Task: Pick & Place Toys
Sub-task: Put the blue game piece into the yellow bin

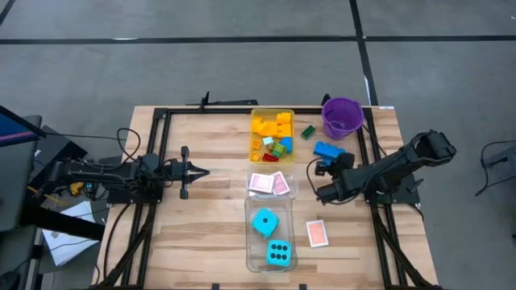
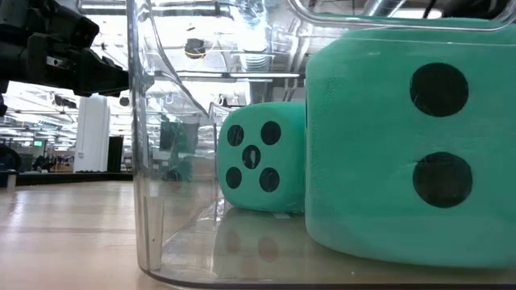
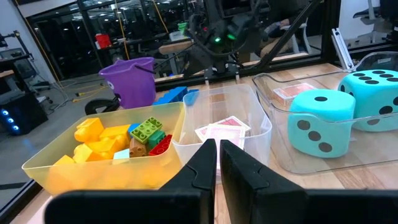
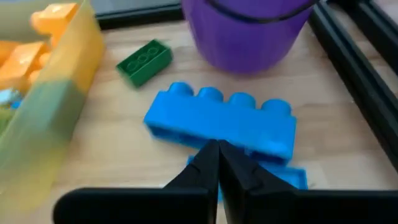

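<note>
We have our right fingers [image 4: 217,163] clenched empty just before the long blue plastic brick [image 4: 221,122], lying beside the purple bucket [image 4: 249,28]. Left fingers [image 3: 217,165] wait clenched. Next, we must reopen, then grasp it.

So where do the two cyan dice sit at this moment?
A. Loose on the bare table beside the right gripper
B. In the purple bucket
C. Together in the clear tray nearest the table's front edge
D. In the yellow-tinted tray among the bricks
C: the high view shows both cyan dice inside the clear tray, apart from the bricks and the purple bucket.
</note>
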{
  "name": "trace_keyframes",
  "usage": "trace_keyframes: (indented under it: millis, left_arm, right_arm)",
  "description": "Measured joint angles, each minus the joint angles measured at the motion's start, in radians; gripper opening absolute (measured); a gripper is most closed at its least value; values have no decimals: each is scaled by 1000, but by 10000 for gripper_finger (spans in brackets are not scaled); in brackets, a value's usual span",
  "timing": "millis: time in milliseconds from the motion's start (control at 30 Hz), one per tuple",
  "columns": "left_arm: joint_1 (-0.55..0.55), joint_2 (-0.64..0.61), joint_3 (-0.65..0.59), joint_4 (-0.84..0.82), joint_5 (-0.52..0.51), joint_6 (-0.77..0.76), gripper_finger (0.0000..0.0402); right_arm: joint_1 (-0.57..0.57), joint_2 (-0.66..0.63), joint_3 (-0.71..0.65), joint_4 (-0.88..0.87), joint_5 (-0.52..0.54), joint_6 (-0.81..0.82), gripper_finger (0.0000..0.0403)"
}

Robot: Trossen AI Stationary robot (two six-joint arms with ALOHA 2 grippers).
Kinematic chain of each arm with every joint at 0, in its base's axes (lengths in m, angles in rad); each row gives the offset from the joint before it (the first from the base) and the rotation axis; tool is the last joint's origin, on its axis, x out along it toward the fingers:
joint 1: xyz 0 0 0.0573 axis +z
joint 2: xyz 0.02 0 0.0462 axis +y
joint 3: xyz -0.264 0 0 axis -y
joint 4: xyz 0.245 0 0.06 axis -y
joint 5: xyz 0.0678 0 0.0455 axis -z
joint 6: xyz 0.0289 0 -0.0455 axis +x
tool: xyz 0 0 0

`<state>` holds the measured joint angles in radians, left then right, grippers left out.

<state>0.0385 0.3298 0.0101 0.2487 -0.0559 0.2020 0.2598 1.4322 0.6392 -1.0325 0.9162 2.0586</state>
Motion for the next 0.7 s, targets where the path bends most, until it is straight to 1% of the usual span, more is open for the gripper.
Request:
trace_keyframes:
  millis: [133,367,467,567,700]
  left_arm:
    - [0,0,0,0,0,0,17]
    - [0,0,0,0,0,0,17]
    - [0,0,0,0,0,0,17]
    - [0,0,0,0,0,0,17]
    - [0,0,0,0,0,0,17]
  right_arm:
    - [-73,0,-20,82,5,-56,1]
    - [-219,0,-23,264,1,-305,0]
    - [-271,0,-23,305,-7,-381,0]
    - [-308,0,-23,316,-20,-416,0]
    - [-330,0,-34,340,-25,-421,0]
